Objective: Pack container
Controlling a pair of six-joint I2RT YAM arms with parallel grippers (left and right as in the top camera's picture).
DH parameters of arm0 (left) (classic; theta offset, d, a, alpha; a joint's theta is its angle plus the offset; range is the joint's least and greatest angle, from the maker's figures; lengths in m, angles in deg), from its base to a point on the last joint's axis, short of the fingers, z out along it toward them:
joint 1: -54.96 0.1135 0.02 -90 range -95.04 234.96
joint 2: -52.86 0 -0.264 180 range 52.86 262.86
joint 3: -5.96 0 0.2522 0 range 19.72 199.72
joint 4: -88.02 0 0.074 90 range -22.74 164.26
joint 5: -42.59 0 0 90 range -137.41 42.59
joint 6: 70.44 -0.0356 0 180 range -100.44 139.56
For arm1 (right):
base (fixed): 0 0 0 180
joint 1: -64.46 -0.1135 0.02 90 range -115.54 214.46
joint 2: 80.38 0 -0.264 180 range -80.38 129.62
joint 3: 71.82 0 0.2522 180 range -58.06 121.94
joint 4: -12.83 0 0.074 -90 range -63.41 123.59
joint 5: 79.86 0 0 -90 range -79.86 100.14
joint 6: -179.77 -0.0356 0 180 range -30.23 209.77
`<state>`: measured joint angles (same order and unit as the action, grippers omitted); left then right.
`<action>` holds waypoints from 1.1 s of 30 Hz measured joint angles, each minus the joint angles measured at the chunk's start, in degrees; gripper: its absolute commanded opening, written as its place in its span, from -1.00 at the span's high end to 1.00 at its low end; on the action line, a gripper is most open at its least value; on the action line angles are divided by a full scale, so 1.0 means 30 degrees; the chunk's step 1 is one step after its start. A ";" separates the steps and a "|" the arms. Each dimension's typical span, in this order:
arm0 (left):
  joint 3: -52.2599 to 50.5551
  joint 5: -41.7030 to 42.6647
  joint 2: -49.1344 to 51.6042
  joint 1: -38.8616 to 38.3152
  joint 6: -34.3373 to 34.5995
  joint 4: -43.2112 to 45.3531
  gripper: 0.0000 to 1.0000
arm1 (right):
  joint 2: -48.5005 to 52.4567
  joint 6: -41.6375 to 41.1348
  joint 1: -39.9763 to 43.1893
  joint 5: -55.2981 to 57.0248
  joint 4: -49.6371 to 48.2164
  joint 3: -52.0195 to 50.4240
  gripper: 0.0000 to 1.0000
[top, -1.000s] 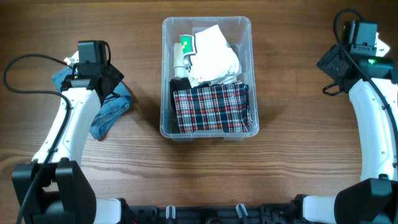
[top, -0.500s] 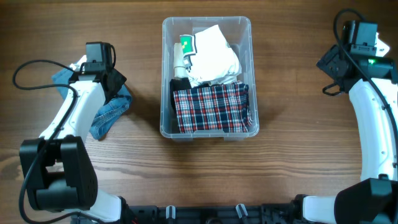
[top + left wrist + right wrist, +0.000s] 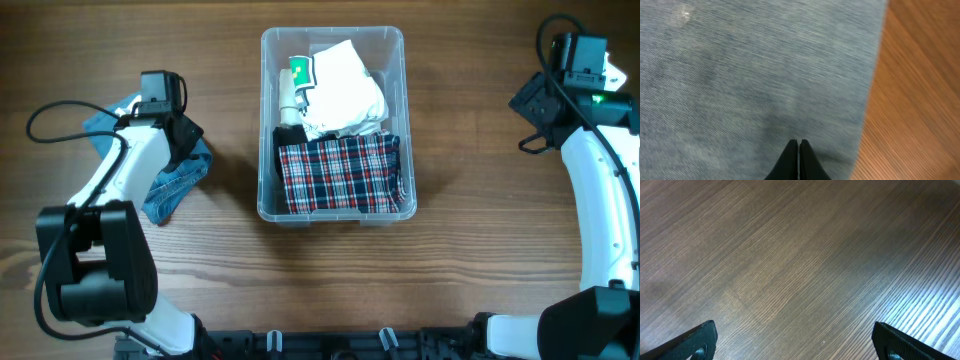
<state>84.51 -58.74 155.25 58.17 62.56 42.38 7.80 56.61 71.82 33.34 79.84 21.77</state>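
I see the clear, rectangular-rimmed container holding plaid cloth, white cloth and an unreadable green tag; left gripper closed tip-to-tip on denim, right gripper wide open.

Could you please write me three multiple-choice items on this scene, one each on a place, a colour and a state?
1. Where does the denim garment lie relative to the container?
A. inside it
B. beside it, on the left arm's side
C. beside it, on the right arm's side

2. What colour is the folded cloth at the container's near end?
A. plain yellow
B. solid green
C. red, white and dark plaid

3. How is the right gripper?
A. open, over the table
B. shut on a cloth
C. shut on the container's rim

Answers:
1 B: the overhead view shows the denim on the wood under the left arm.
2 C: the plaid pattern is plain from overhead.
3 A: its wrist view shows the fingers wide apart, with only wood beneath.
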 measured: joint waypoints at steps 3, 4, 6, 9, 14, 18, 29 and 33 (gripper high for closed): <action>0.0000 0.0000 0.0160 0.0415 0.0000 -0.0022 0.92 | 0.0000 -0.0007 0.0000 0.0000 0.0000 0.0000 -1.00; 0.0000 0.0000 0.0168 0.0590 0.0000 -0.0066 0.92 | 0.0000 0.0000 0.0000 0.0000 0.0000 0.0000 -0.99; 0.0000 0.0000 0.0189 0.0882 0.0000 -0.0146 0.92 | 0.0000 -0.0007 0.0000 0.0000 0.0000 0.0000 -1.00; 0.0000 0.0007 0.0270 0.1086 0.0000 -0.0233 0.92 | 0.0000 0.0000 0.0000 0.0000 0.0000 0.0000 -0.99; 0.0073 0.0000 0.0386 0.1100 0.0000 -0.0306 0.92 | 0.0000 0.0000 0.0000 0.0000 0.0000 0.0000 -0.99; 0.0073 0.0000 0.0408 0.1100 0.0000 -0.0306 0.92 | 0.0000 -0.0007 0.0000 0.0000 0.0000 0.0000 -1.00; 0.0109 0.0000 0.0415 0.1100 0.0007 -0.0408 0.92 | 0.0000 -0.0007 0.0000 0.0000 0.0000 0.0000 -0.99; 0.0175 0.0007 0.0415 0.1100 0.0007 -0.0692 0.92 | 0.0000 -0.0007 0.0000 0.0000 0.0000 0.0000 -0.99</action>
<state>85.04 -58.72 156.49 61.47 62.59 40.30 7.80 56.58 71.82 33.34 79.84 21.77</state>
